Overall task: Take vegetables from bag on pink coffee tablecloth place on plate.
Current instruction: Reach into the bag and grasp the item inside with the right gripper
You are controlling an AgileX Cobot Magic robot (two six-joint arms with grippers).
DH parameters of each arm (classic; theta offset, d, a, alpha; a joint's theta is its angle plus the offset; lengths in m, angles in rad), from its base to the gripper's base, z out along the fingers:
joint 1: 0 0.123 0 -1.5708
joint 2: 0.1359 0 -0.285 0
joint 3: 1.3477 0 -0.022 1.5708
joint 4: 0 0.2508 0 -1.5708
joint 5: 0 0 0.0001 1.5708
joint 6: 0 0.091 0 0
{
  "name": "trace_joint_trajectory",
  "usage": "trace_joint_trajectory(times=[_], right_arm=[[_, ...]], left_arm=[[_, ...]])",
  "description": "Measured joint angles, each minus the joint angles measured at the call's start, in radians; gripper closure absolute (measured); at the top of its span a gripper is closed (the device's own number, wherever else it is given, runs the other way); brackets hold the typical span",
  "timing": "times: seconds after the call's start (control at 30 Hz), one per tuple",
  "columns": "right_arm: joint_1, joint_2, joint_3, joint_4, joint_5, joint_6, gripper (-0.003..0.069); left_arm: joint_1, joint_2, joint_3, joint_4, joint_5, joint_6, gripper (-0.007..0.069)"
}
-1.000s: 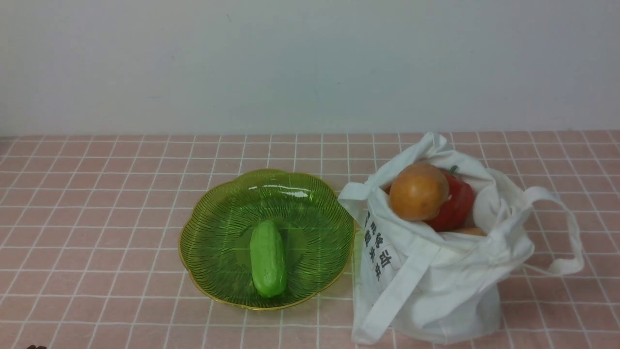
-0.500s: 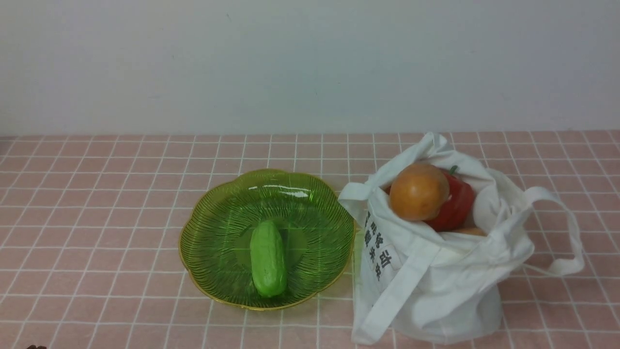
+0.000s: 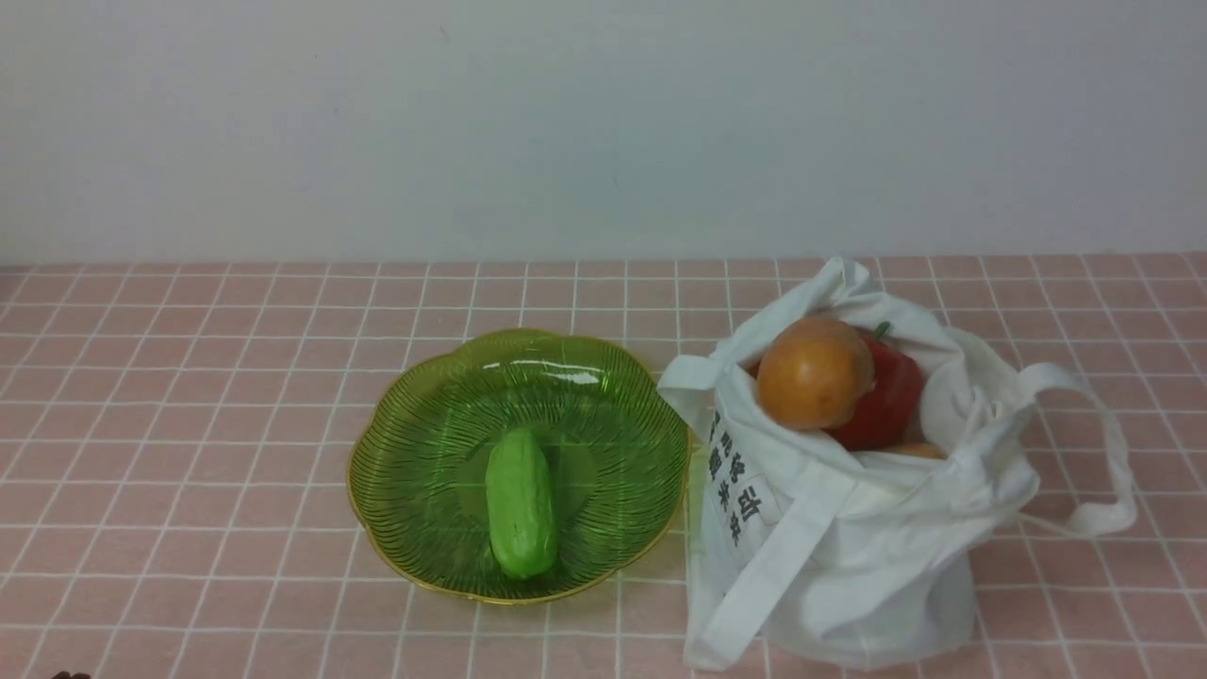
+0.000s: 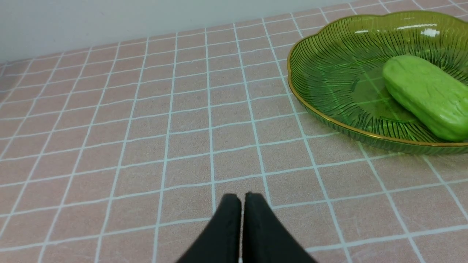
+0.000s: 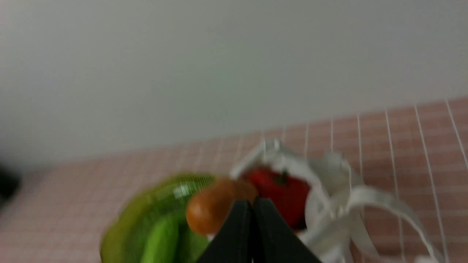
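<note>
A pink tablecloth (image 3: 189, 424) with a grid of thin white lines covers the table up to a pale wall (image 3: 603, 123).

In the front view a translucent green plate (image 3: 415, 405) with a scalloped gold rim sits at about 7 o'clock from the middle of the scene. A green cucumber-shaped vegetable (image 3: 520, 503) lies in it, its length running from 12 to 6 o'clock. It reaches from the plate's centre toward the 6 o'clock rim.

At 3 o'clock of the plate, just beside its rim, stands a white cloth tote bag (image 3: 849, 566) with its mouth open and slumped. Dark printed characters (image 3: 735, 490) run down the side that faces the plate. One strap handle (image 3: 1099, 517) loops out onto the cloth at the bag's 3 o'clock side.

An orange-tan potato-like piece (image 3: 814, 372) sits at the top of the bag's mouth, toward 10 o'clock. A glossy red bell pepper (image 3: 891, 401) with a green stem presses against it on its 3 o'clock side. Under the pepper, at its 6 o'clock, a sliver of another orange piece (image 3: 901, 450) shows; I cannot tell what it is.

Neither gripper shows in the front view.

In the left wrist view the left gripper (image 4: 241, 197) is clenched, its black fingertips pressed together with nothing between them. It is over bare tablecloth, near the plate but apart from it.

The right wrist view is blurred. There the right gripper (image 5: 252, 202) is also clenched and empty, on the near side of the bag and pointed toward the potato-like piece and the pepper. It is clear of both.
</note>
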Motion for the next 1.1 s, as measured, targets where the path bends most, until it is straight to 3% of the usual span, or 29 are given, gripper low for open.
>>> trace_joint_trajectory(times=[0.23, 0.53, 0.67, 0.93, 1.03, 1.1], right_arm=[[0.075, 0.410, -0.287, 0.059, 0.295, -0.104, 0.0673], [0.137, 0.659, -0.463, 0.119, 0.316, -0.121, 0.0643], [0.157, 0.759, -0.503, 0.119, 0.287, -0.120, 0.0533], [0.159, 0.900, -0.509, 0.079, 0.236, -0.115, 0.0124], [0.159, 0.929, -0.509, 0.065, 0.231, -0.115, 0.0013], [0.159, 0.935, -0.509, 0.056, 0.228, -0.113, -0.0006]], left_arm=[[0.000, 0.000, 0.000, 0.000, 0.000, 0.000, 0.0629], [0.000, 0.000, 0.000, 0.000, 0.000, 0.000, 0.0629], [0.000, 0.000, 0.000, 0.000, 0.000, 0.000, 0.0629], [0.000, 0.000, 0.000, 0.000, 0.000, 0.000, 0.0629], [0.000, 0.000, 0.000, 0.000, 0.000, 0.000, 0.0629], [0.000, 0.000, 0.000, 0.000, 0.000, 0.000, 0.0629]])
